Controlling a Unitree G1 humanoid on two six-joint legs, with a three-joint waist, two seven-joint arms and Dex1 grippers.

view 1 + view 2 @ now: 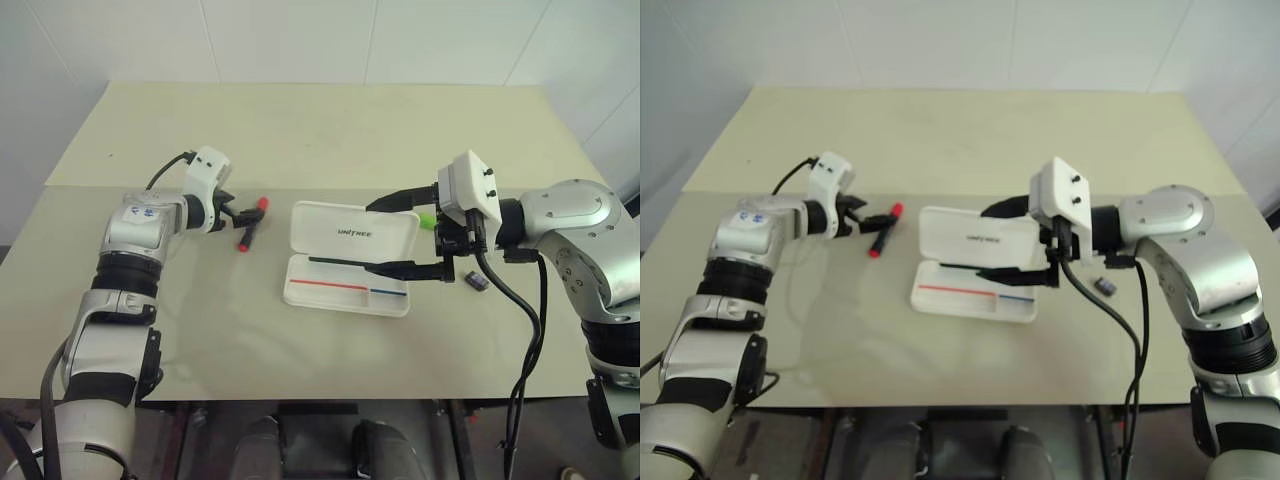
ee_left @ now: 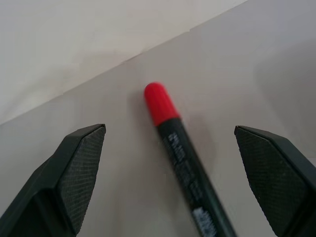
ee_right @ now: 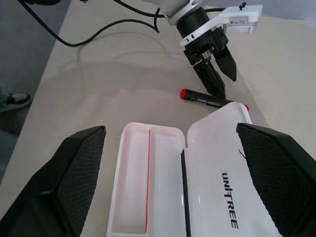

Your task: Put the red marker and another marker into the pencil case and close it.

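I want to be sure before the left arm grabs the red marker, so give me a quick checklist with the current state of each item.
1. Left tool open: ok, fingers spread wide.
2. Red marker lined up between those fingers: ok in the left wrist view; not gripped yet.
3. Pencil case open: ok, lid up, tray exposed.
4. Tray free of markers: ok.
5. Right tool open and holding nothing: ok, though it hangs over the case and may block the drop.
6. Green marker reachable: cannot tell, mostly hidden behind the right tool.

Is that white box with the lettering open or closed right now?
Open. The flat white hard-plastic pencil case has its lettered lid tilted back, showing a tray with red and blue stripes and no markers inside.
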